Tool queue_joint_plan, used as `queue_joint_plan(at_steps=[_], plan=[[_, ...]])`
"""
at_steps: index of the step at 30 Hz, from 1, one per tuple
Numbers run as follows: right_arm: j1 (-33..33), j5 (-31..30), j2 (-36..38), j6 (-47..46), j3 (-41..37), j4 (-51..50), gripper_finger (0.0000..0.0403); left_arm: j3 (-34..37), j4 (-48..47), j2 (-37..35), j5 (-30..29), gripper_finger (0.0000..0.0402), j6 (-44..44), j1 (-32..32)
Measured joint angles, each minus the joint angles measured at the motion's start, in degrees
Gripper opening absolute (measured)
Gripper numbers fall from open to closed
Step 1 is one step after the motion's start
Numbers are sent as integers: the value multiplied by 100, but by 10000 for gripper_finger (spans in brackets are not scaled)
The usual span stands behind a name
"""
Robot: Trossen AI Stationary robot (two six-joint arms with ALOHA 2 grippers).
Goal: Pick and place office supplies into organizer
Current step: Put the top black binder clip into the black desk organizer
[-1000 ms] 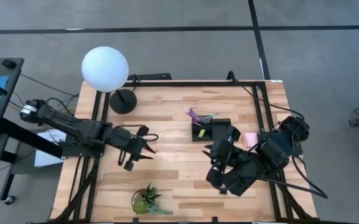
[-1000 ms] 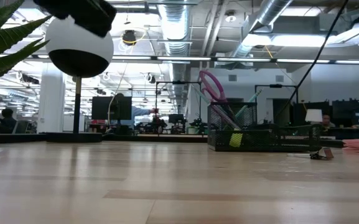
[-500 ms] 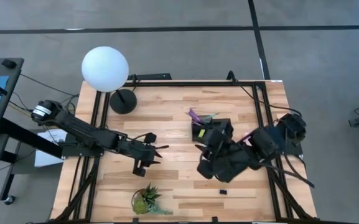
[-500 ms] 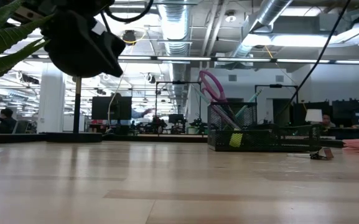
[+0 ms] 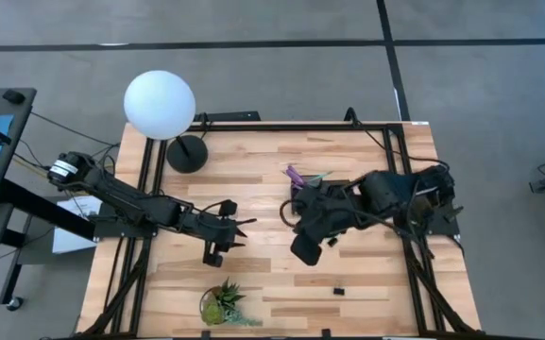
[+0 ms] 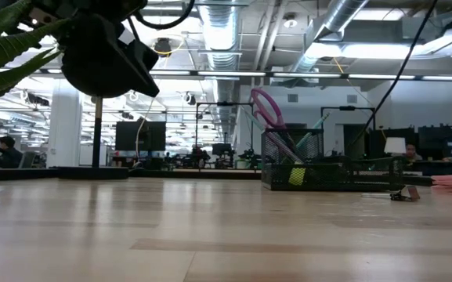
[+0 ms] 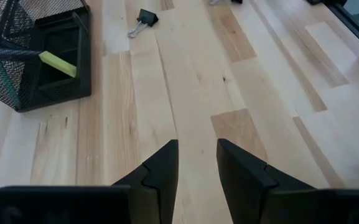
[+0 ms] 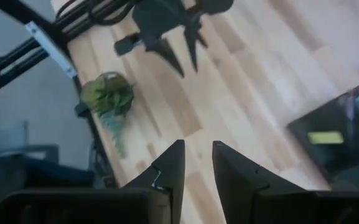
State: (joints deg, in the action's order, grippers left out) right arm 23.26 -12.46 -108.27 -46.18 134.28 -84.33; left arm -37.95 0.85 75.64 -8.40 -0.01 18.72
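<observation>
A binder clip [image 7: 143, 19] lies on the table [image 7: 191, 81] just beside the organizer [image 7: 39, 53], which holds scissors [image 6: 266, 107].

Black mesh organizer [image 7: 23, 56], yellow piece [image 7: 58, 64]

Hovering mid-counter, left gripper [image 5: 237, 232] fingers parted, empty. Reaching across from opposite side, right gripper [image 5: 296, 213] fingers slightly apart, empty.

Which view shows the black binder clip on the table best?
The left wrist view: the binder clip lies bare on the wood beyond the organizer. The high view shows a speck; the low view a small shape; the right wrist view nothing.
</observation>
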Motion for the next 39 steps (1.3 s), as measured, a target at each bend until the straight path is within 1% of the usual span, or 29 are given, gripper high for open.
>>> queue_joint_plan(at_steps=[2, 6, 8, 14, 17, 20, 23, 26, 27, 29, 32, 33, 34, 36, 39], plan=[[-17, 188, -69, 9, -35, 0, 84, 0, -2, -1, -2, 105, 0, 0], [101, 222, -255, 16, -56, -343, 109, 0, -64, -1, -2, 105, 0, 0], [172, 220, -293, 12, -57, -603, 129, 0, -107, -1, -4, 105, 0, 0], [263, 154, -811, 17, -73, -566, 203, -2, -193, -3, -11, 105, 0, 0], [265, 116, -939, 73, -49, -565, 229, -2, -175, -3, -18, 105, 0, 0], [247, 415, -1031, 274, -60, -566, 237, -2, -201, -3, -26, 105, -2, 0], [201, 785, -866, 262, -64, -568, 234, -4, -267, -3, -28, 105, -4, 0], [175, 785, -496, 95, -62, -567, 227, -2, -368, -3, -72, 105, -47, 0], [181, 663, -350, 23, -62, -568, 225, -4, -377, -3, -120, 105, -65, 0], [266, 30, -77, -53, -49, -566, 221, -3, -430, -3, -197, 105, -138, 0], [643, -1545, 205, 326, -220, -560, 217, -3, -482, -3, -288, 105, -272, 0], [779, -1942, 285, 390, -406, -562, 217, -3, -507, -3, -295, 105, -299, -2], [893, -2202, 362, 395, -636, -563, 216, -2, -546, -3, -297, 105, -328, -2], [1083, -2514, 570, 190, -1245, -558, 217, -4, -621, -3, -299, 105, -356, 0], [1300, -3015, 1167, -682, -2430, -564, 217, -3, -666, -3, -298, 105, -351, -5]])
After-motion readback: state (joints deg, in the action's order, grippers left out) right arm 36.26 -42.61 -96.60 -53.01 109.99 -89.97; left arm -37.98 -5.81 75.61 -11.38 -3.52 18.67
